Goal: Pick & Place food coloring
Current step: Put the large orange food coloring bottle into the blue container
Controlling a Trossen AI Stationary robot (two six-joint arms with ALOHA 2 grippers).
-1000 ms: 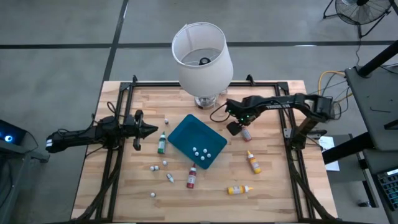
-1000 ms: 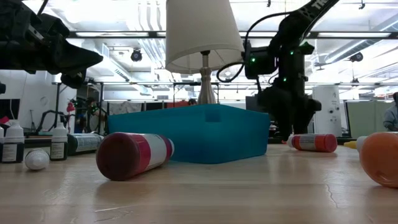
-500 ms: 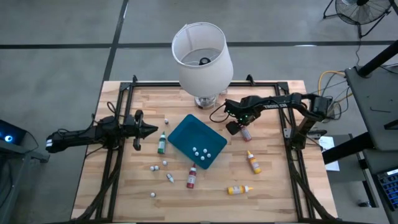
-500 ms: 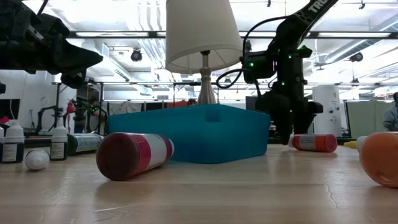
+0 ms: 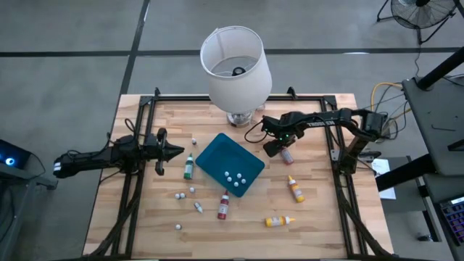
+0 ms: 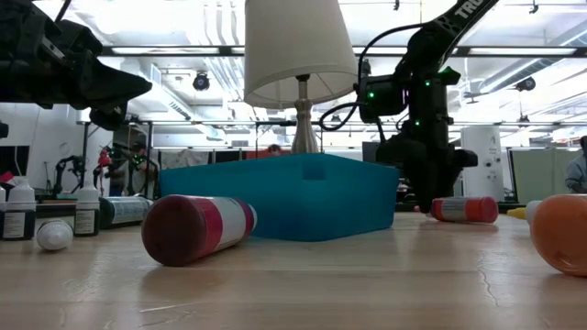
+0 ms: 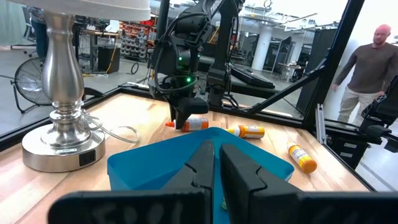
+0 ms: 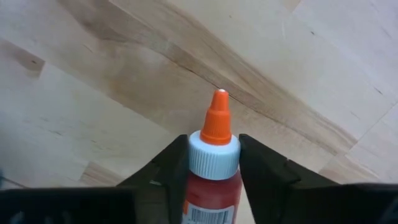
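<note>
Since a second ago, the right gripper [image 8: 213,163] has been closing in on a red food coloring bottle [image 8: 212,171]; its two dark fingers [image 8: 166,169] are now pressing against both sides of the bottle's pale collar, gripping it. In the right wrist view the bottle is showing a bright orange pointed tip, a pale blue-white collar and a red body with a printed label, the lower part being cut off by the picture's edge. From above, this bottle [image 5: 287,155] is lying on the wooden table [image 5: 319,217] just beside the right-hand corner of the teal tray [image 5: 217,156], only its tip and collar end hidden under the gripper [image 5: 275,148]. In the low view it [image 6: 463,210] is lying on its side at the gripper's foot.

Other bottles are lying apart on the table: an orange bottle [image 5: 296,188] and a yellow-orange bottle [image 5: 278,220] nearer the front, another red bottle [image 5: 223,206] touching the tray's front edge, and a green bottle [image 5: 188,167] to the tray's left. Several small white caps [image 5: 234,176] are sitting inside the tray, too small to make out clearly.

A white-shaded lamp [image 5: 235,64] is standing behind the tray. The left gripper [image 5: 174,151] is hovering near the green bottle with fingers pressed together, holding nothing. A person [image 7: 364,65] is standing beyond the table.
</note>
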